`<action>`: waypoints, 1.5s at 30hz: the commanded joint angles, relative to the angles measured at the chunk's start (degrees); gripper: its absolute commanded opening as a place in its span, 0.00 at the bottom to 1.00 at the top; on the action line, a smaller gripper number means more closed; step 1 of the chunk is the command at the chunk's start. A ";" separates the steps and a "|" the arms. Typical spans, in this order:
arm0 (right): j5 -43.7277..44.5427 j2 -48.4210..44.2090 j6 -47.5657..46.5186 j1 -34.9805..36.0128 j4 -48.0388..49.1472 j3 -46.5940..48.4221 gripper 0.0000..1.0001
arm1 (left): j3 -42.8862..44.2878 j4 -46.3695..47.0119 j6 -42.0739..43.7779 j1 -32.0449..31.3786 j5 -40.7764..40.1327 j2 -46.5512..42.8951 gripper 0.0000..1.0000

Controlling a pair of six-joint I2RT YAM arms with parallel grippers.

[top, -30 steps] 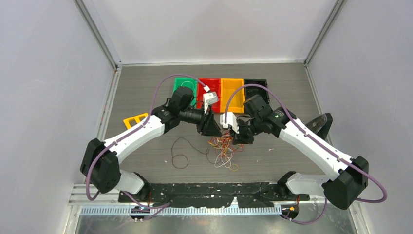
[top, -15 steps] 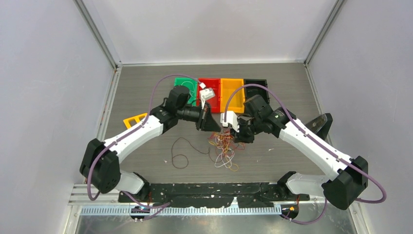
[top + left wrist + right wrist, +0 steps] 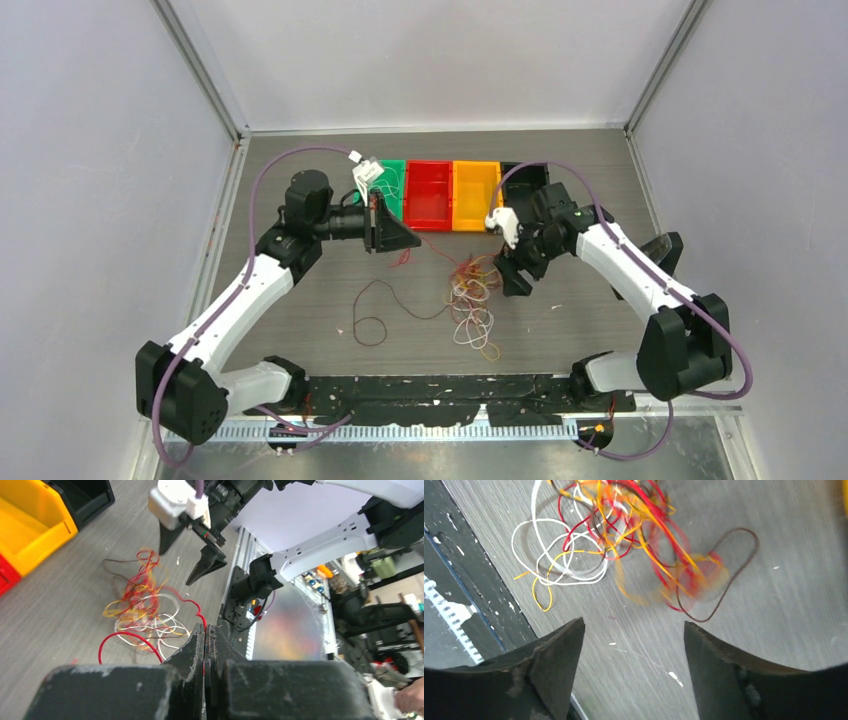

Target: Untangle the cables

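Cables (image 3: pixel 470 300) heaped on desk (image 3: pixel 560 320) centre, one stray loop (image 3: pixel 372 312) to their left. Bins (image 3: pixel 452 188) in a row behind them, far side.

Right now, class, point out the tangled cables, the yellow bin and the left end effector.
tangled cables (image 3: pixel 472 292): top external view, middle of the heap.
yellow bin (image 3: pixel 476 195): top external view, its bare floor.
left end effector (image 3: pixel 205 630): left wrist view, between shut fingertips pinching a red cable (image 3: pixel 191 604).

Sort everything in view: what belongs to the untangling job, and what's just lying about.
Job: tangled wires; red wire pinched in left gripper; loose brown wire; open right gripper.
Lying about, as far as shown: green bin; red bin; orange bin; black bin.
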 commanded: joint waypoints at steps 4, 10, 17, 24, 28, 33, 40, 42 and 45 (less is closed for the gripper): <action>-13.67 -10.24 27.86 0.28 26.69 -2.15 0.96 | 1.11 8.76 -10.91 0.28 -0.75 0.97 0.00; -9.33 -9.17 38.28 8.06 42.88 -6.71 0.95 | 4.69 7.13 -11.70 0.28 -1.83 1.06 0.00; -1.93 0.39 43.13 16.59 58.08 -6.21 0.96 | 7.23 7.33 -13.59 0.28 -1.80 0.36 0.00; 0.10 9.25 46.42 16.99 67.04 -10.42 0.53 | 19.13 8.33 -11.35 2.53 5.18 -0.99 0.00; -1.46 11.33 45.11 15.39 65.62 -13.82 0.37 | 31.34 12.16 -16.54 6.43 8.33 -0.17 0.00; -3.04 14.45 42.56 14.75 60.14 -13.52 0.32 | 45.02 16.88 -21.59 8.44 6.04 2.25 0.00; -2.18 18.83 37.16 14.26 50.45 -11.39 0.34 | 61.57 19.85 -24.03 11.98 -0.68 6.69 0.00; -2.27 19.41 36.65 14.19 49.28 -11.52 0.36 | 64.74 19.99 -24.18 12.62 -2.27 7.79 0.00; -2.61 19.97 37.16 14.17 48.59 -11.20 0.39 | 69.00 20.39 -24.23 13.56 -4.54 9.08 0.00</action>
